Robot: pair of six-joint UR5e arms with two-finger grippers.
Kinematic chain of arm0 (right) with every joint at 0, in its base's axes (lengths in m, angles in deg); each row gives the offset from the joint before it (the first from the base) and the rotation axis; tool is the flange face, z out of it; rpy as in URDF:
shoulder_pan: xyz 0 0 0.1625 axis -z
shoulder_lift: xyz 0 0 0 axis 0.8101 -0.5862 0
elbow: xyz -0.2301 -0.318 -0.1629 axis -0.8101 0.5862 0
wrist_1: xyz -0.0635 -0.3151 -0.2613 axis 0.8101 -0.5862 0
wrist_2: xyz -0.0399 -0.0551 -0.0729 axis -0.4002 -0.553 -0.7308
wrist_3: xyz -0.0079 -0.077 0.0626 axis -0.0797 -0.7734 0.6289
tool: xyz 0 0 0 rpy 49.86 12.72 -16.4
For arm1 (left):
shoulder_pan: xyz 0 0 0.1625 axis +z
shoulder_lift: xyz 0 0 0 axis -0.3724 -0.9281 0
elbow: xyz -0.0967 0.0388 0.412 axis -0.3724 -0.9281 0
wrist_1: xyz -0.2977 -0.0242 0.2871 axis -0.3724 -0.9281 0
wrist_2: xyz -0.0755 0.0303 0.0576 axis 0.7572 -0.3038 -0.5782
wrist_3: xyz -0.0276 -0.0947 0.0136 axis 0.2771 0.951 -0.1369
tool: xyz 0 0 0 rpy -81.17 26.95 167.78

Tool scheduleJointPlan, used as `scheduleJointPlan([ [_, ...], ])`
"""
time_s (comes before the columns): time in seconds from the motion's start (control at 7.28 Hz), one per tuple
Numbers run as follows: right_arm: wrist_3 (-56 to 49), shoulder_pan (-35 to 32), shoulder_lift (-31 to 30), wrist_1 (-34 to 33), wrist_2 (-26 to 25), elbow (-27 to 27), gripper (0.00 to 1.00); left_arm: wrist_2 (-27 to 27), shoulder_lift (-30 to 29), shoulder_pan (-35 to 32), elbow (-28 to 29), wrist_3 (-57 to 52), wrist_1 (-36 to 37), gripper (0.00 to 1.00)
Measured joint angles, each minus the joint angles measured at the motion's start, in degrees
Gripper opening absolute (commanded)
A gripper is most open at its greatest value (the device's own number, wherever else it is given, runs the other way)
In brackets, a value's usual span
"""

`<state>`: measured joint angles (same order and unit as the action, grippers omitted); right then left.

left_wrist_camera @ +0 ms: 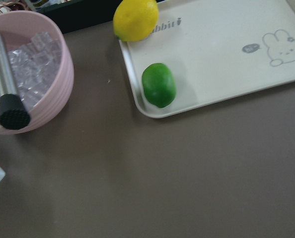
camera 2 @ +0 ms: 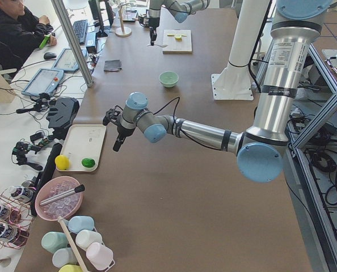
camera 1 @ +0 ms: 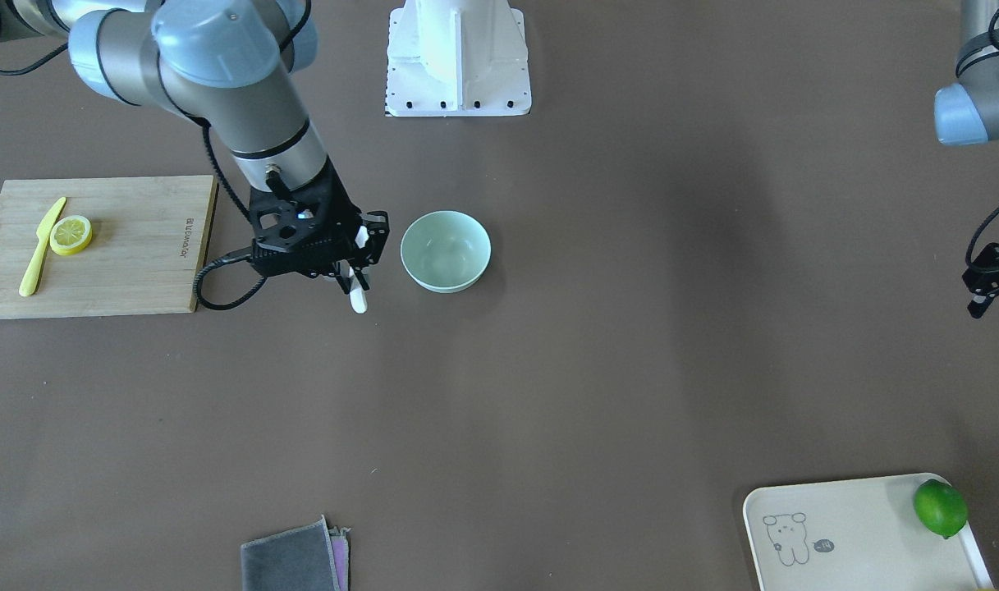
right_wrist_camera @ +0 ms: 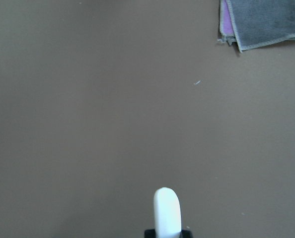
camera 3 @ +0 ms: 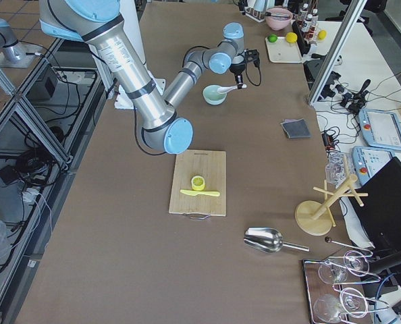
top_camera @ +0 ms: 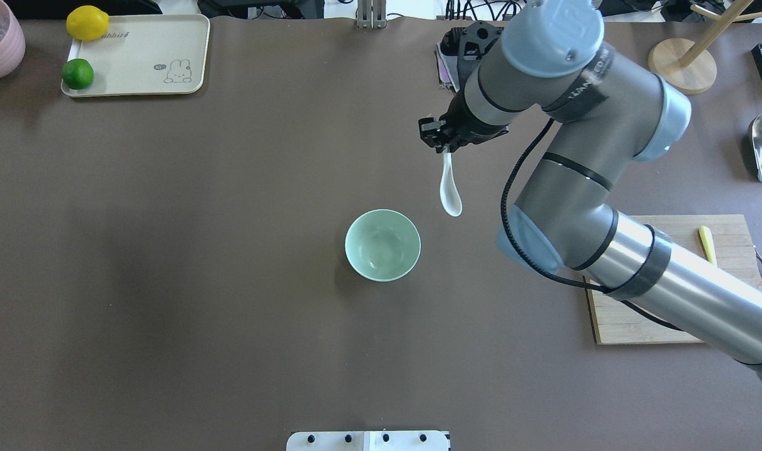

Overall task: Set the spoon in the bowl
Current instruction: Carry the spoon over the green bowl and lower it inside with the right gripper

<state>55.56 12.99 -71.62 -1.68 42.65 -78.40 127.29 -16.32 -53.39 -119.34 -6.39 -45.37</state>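
My right gripper (camera 1: 358, 264) is shut on the handle of the white spoon (camera 1: 358, 300), which is held roughly level above the table. In the overhead view the gripper (top_camera: 444, 145) holds the spoon (top_camera: 450, 191) up and to the right of the pale mint-green bowl (top_camera: 382, 245), beside it and not over it. The bowl (camera 1: 446, 250) is upright and empty. The spoon's end shows in the right wrist view (right_wrist_camera: 167, 212). My left gripper (camera 1: 985, 287) hangs at the table's far end near the cream tray; it is open.
A wooden cutting board (camera 1: 130, 271) carries a yellow knife (camera 1: 41, 246) and a lemon slice (camera 1: 71, 235). A folded grey cloth (camera 1: 292, 560) lies near the table edge. The cream tray (left_wrist_camera: 222, 74) holds a lime (left_wrist_camera: 159, 85) and a lemon (left_wrist_camera: 135, 19), next to a pink bowl of ice (left_wrist_camera: 53, 94).
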Motion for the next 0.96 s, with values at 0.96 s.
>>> scheduleJointPlan([
  [0.96,9.98,8.47,6.01,0.60,-11.41,8.72,0.00,4.03,3.12,-7.44,2.11,-3.36,0.64,0.98],
])
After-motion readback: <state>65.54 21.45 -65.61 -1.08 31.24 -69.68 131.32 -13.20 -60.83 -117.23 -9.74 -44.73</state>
